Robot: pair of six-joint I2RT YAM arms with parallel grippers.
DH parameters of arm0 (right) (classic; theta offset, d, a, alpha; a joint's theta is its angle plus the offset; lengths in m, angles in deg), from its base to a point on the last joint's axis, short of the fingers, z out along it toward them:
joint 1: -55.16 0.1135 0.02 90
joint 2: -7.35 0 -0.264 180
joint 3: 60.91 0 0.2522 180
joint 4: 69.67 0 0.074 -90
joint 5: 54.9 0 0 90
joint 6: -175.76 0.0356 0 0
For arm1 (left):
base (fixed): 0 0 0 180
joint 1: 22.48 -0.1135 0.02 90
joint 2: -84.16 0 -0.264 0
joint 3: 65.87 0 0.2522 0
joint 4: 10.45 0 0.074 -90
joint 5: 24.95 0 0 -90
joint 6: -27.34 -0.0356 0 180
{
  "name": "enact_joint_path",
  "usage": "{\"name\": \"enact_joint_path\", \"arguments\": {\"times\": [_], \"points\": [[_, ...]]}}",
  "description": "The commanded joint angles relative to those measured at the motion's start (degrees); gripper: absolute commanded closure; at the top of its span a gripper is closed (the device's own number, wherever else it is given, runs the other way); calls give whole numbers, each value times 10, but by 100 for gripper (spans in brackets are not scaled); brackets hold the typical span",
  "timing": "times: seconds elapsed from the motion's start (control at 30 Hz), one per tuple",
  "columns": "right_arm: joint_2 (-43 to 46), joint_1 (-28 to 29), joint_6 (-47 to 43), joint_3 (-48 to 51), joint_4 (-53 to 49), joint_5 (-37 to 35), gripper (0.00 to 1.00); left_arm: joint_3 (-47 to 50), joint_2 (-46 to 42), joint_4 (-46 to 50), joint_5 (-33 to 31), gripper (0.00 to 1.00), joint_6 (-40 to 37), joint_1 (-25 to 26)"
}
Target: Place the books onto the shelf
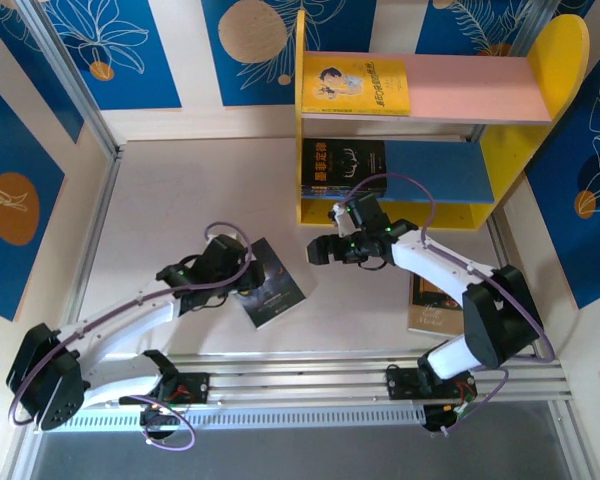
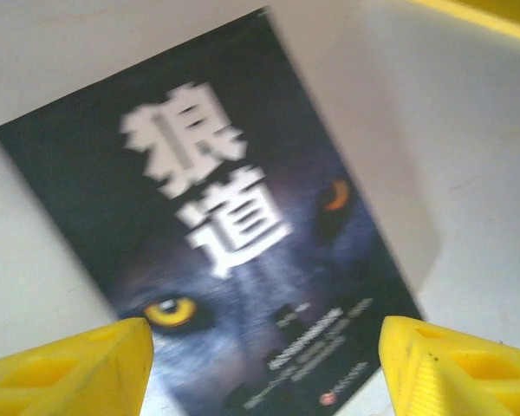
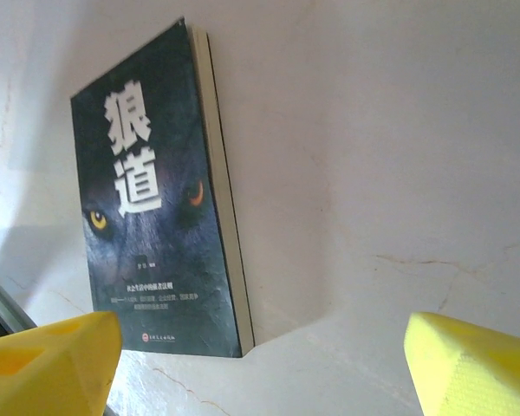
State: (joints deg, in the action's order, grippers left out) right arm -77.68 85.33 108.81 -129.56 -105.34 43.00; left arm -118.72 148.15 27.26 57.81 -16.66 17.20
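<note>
The dark book [image 2: 217,217] lies flat just ahead of the left gripper [image 2: 264,368], jaws apart.

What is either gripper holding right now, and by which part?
Nothing: the left gripper stands open over the wolf-cover book, and the right gripper is open and empty.

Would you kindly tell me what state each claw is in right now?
Left claw: open, holding nothing, facing the dark wolf-cover book.
Right claw: open, holding nothing.
</note>
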Motion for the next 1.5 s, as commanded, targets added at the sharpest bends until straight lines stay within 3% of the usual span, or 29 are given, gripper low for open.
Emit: {"name": "enact_joint_path", "arguments": {"times": [0.0,0.27,0.8,1.47], "points": [[-24,17,-5,-20,9,16,15,41,-20,31,27,29,2,-24],[-96,55,-1,-52,19,12,17,116,-46,-31,94,28,20,-71],[-201,114,-4,-100,15,13,24,147,-9,-113,141,27,36,-81],[-157,156,31,-63,47,59,34,166,47,-174,152,27,45,-94]]}}
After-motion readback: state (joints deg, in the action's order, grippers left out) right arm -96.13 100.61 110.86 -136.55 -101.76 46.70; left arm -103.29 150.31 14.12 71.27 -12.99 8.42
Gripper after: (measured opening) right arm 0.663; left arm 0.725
